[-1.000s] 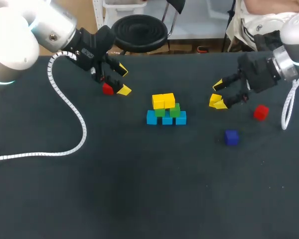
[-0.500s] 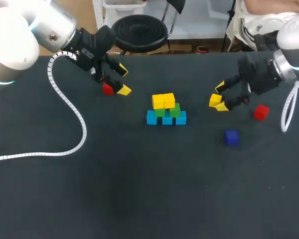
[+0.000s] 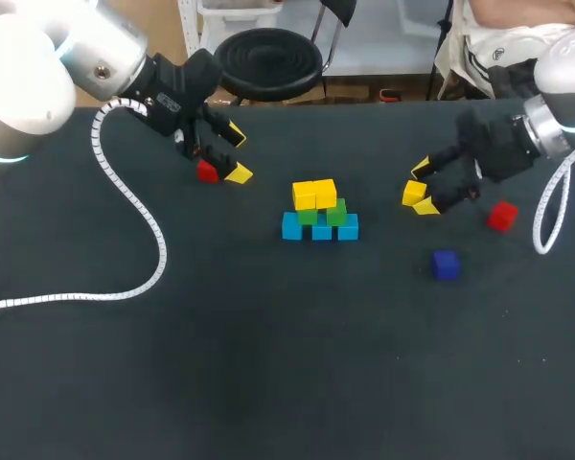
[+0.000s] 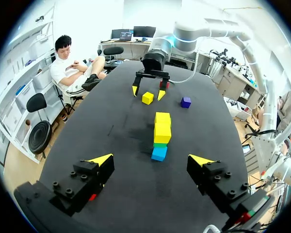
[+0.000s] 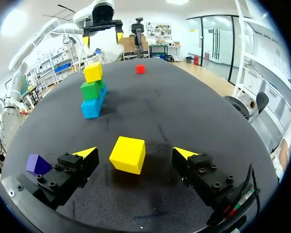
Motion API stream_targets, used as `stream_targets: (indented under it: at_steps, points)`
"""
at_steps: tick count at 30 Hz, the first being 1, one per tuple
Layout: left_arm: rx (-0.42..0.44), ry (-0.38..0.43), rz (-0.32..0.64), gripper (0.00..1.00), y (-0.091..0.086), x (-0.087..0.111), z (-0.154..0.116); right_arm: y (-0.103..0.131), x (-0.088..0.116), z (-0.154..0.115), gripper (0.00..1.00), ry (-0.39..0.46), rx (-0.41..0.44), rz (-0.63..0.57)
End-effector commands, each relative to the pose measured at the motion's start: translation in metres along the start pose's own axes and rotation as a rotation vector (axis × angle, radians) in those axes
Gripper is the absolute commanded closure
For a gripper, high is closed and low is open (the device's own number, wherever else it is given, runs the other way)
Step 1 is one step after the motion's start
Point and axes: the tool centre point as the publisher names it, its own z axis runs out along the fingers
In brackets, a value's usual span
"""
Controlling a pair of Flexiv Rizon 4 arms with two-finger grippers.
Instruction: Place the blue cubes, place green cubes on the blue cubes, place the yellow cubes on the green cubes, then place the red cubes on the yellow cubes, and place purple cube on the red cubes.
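Head view: a black table (image 3: 268,364) with a stack (image 3: 319,213) near its middle; one arm enters from each side.
Stack: three blue cubes (image 3: 291,226) in a row on the table, two green cubes (image 3: 336,213) on them, and two yellow cubes (image 3: 314,195) side by side on top.
Left gripper (image 3: 235,153): fingers spread with nothing between them; it stands well apart from the stack, on the stack's left.
Left red cube (image 3: 207,172): on the table just beside the left gripper; in the left wrist view only a sliver shows under one finger. Whether cube and finger touch cannot be told.
Right gripper (image 3: 422,186): fingers spread, one on each side of the loose yellow cube (image 3: 414,193). It is to the right of the stack and apart from it.
Loose yellow cube, right wrist view: on the table between the fingers, with a gap at each side, so it is not gripped.
Right red cube (image 3: 502,217): on the table beyond the right gripper, near it but not touching.
Purple cube (image 3: 446,264): alone on the table, nearer the camera than the right gripper.
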Motion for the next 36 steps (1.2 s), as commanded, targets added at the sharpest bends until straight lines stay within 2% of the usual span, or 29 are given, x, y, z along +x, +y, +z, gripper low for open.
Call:
stream_targets:
  at_steps: [1, 3, 4, 6, 8, 9, 11, 12, 18, 22, 26, 31, 36]
  points:
    - [-0.001, 0.0, 0.0, 0.0, 0.0, 0.0, 0.0, -0.004, 0.001, 0.004, 0.0, 0.001, -0.009, -0.001]
    - [-0.001, 0.0, 0.0, 0.0, 0.0, 0.0, 0.0, -0.005, 0.001, 0.003, 0.0, 0.003, -0.01, -0.002]
    - [-0.001, 0.0, 0.0, 0.0, 0.0, 0.0, 0.0, -0.005, 0.001, 0.004, 0.15, 0.005, -0.01, -0.002]
    - [-0.001, 0.0, 0.0, 0.0, 0.0, 0.0, 0.0, -0.005, 0.002, 0.003, 0.5, 0.007, -0.009, -0.001]
    - [-0.001, 0.0, 0.0, 0.0, 0.0, 0.0, 0.0, -0.004, 0.002, 0.003, 0.62, 0.011, -0.009, 0.001]
    - [-0.001, 0.0, 0.0, 0.0, 0.0, 0.0, 0.0, -0.003, 0.003, 0.002, 0.76, 0.011, -0.009, 0.002]
    - [-0.001, 0.0, 0.0, 0.0, 0.0, 0.0, 0.0, -0.002, 0.002, 0.001, 0.88, 0.013, -0.007, 0.001]
    - [-0.001, 0.0, 0.0, 0.0, 0.0, 0.0, 0.0, -0.001, 0.002, 0.0, 1.0, 0.015, -0.006, -0.002]
    - [-0.001, 0.0, 0.0, 0.0, 0.0, 0.0, 0.0, 0.005, -0.005, -0.005, 1.0, 0.025, -0.03, -0.049]
    - [-0.001, 0.0, 0.0, 0.0, 0.0, 0.0, 0.0, 0.016, -0.02, -0.014, 1.0, 0.058, -0.095, -0.122]
    - [-0.001, 0.0, 0.0, 0.0, 0.0, 0.0, 0.0, 0.029, -0.039, -0.027, 1.0, 0.08, -0.093, -0.161]
    - [-0.001, 0.0, 0.0, 0.0, 0.0, 0.0, 0.0, 0.044, -0.064, -0.03, 1.0, 0.115, -0.081, -0.201]
    - [-0.001, 0.0, 0.0, 0.0, 0.0, 0.0, 0.0, 0.06, -0.079, -0.029, 1.0, 0.154, -0.059, -0.22]
